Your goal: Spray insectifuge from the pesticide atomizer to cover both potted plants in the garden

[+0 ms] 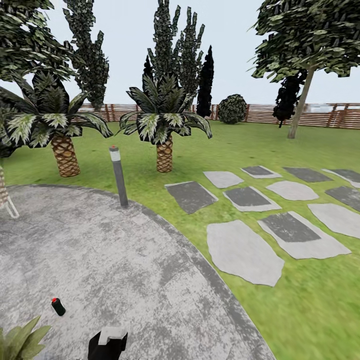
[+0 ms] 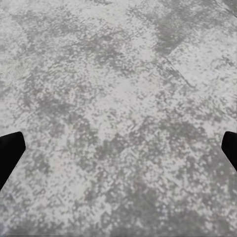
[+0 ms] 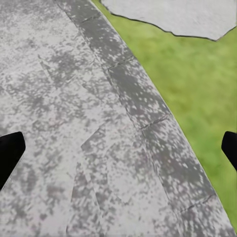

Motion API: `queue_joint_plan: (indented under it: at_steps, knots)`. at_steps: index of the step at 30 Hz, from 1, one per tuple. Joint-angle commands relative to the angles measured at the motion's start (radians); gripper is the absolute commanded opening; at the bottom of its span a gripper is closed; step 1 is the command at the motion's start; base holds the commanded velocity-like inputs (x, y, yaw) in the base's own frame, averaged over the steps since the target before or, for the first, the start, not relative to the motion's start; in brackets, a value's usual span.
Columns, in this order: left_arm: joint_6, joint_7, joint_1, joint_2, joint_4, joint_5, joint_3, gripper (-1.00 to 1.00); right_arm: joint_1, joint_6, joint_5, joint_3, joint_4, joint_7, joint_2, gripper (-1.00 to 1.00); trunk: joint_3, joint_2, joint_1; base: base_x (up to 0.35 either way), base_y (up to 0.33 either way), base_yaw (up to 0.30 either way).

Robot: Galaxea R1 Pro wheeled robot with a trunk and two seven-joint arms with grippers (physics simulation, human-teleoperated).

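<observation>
The pesticide atomizer (image 1: 58, 306) is a tiny dark bottle with a red tip, lying on the grey mottled paved circle (image 1: 110, 260) near the lower left of the head view. Broad pointed green leaves of one potted plant (image 1: 21, 342) poke in at the bottom left corner, close to the bottle. No whitish specks can be made out on them. In the left wrist view my left gripper (image 2: 118, 153) is open over bare paving, with its dark fingertips (image 2: 10, 153) far apart. My right gripper (image 3: 118, 153) is open too, above the paved circle's edge beside grass (image 3: 197, 89).
A black and white part of my body (image 1: 107, 345) shows at the bottom edge. A grey bollard lamp (image 1: 119, 176) stands at the paving's rim. Two striped-leaf palms (image 1: 162, 125) rise behind it. Stepping stones (image 1: 245, 252) cross the lawn to the right, and a slatted fence (image 1: 300, 115) lies far back.
</observation>
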Motion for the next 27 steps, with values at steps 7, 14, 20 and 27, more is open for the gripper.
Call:
queue_joint_plan:
  at_steps: [7, 14, 20, 27]
  knots:
    - [-0.004, 0.001, -0.001, 0.0, 0.001, -0.003, 0.0, 1.0, -0.001, -0.003, 0.003, -0.002, 0.0, 0.0, 0.0, 1.0, -0.001, 0.0, 0.0, 0.112, -0.044, 0.274]
    - [-0.004, 0.001, -0.001, 0.0, 0.001, -0.001, 0.0, 1.0, -0.001, -0.003, 0.003, -0.004, 0.0, 0.0, 0.0, 1.0, -0.001, 0.0, 0.0, 0.23, -0.156, 0.108]
    - [-0.002, 0.001, -0.001, 0.0, 0.001, -0.001, 0.002, 1.0, -0.001, -0.003, 0.003, -0.004, 0.0, 0.0, 0.0, 1.0, -0.001, 0.0, 0.0, 0.239, -0.166, 0.005]
    - [-0.003, 0.001, -0.001, 0.0, 0.001, 0.003, 0.002, 1.0, -0.001, -0.004, 0.003, -0.004, 0.0, -0.001, 0.0, 1.0, -0.001, 0.0, 0.0, 0.24, -0.171, 0.01]
